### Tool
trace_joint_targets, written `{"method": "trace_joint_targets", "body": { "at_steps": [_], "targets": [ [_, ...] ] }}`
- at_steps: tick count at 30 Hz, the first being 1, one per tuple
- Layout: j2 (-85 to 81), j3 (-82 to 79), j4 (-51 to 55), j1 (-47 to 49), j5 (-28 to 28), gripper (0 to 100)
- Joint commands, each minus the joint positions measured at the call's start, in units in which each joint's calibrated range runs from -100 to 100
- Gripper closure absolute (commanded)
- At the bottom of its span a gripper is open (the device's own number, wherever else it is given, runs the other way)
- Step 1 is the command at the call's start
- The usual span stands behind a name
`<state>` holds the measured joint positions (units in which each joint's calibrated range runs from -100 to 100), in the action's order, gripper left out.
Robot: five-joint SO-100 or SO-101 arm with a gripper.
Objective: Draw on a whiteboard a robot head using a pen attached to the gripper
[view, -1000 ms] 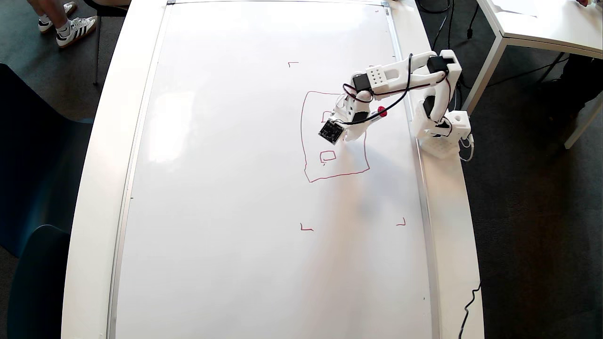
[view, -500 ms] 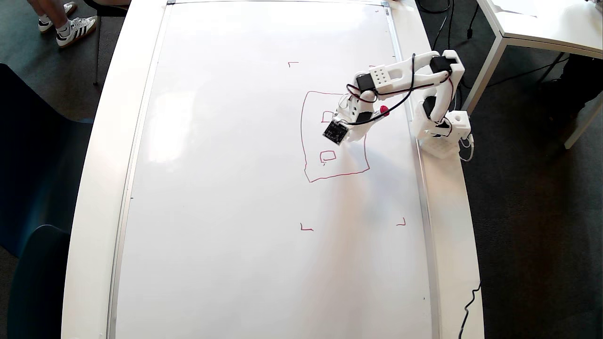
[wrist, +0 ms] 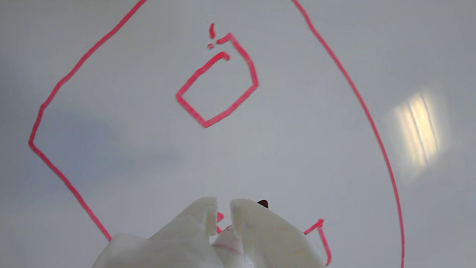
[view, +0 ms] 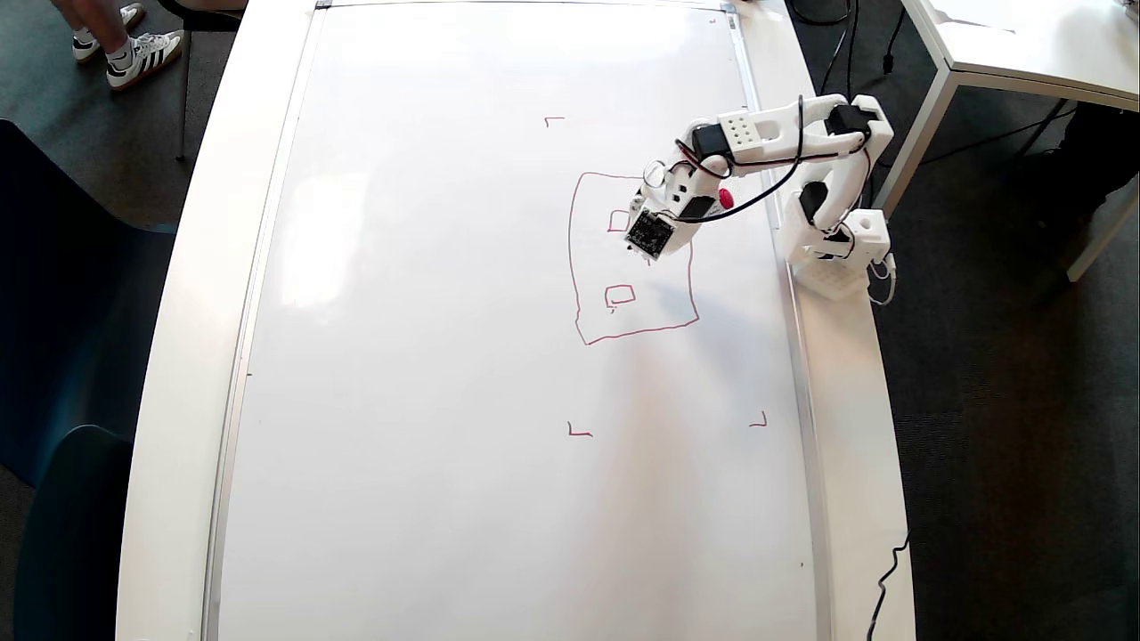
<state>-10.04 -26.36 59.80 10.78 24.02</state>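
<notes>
Two small red squares sit inside the robot head point(view: 634, 258), right of centre on the whiteboard point(view: 427, 312). Jaws of the gripper point(wrist: 223, 208) nearly together, clamped on the pen point(view: 723, 198), over the upper square.

Dark carpet point(view: 980, 445), white side table point(view: 1024, 44), blue chair point(view: 62, 356)

One whiteboard point(view: 445, 267) is lying on one desk point(view: 187, 356), showing one robot head point(view: 577, 267) outline with two small squares point(view: 620, 295) inside. One arm point(view: 766, 133) is carrying one pen point(view: 724, 198).
</notes>
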Motion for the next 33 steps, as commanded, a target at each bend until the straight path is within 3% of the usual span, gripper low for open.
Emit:
{"method": "trace_joint_targets", "body": {
  "at_steps": [1,17,33],
  "targets": [
    [0.6,1.4,-4.2,-0.5,-1.8,99],
    [13.9,17.8,-6.2,-3.1,-3.9,99],
    [16.5,17.9,-8.1,-3.6,-3.8,99]
  ]
}}
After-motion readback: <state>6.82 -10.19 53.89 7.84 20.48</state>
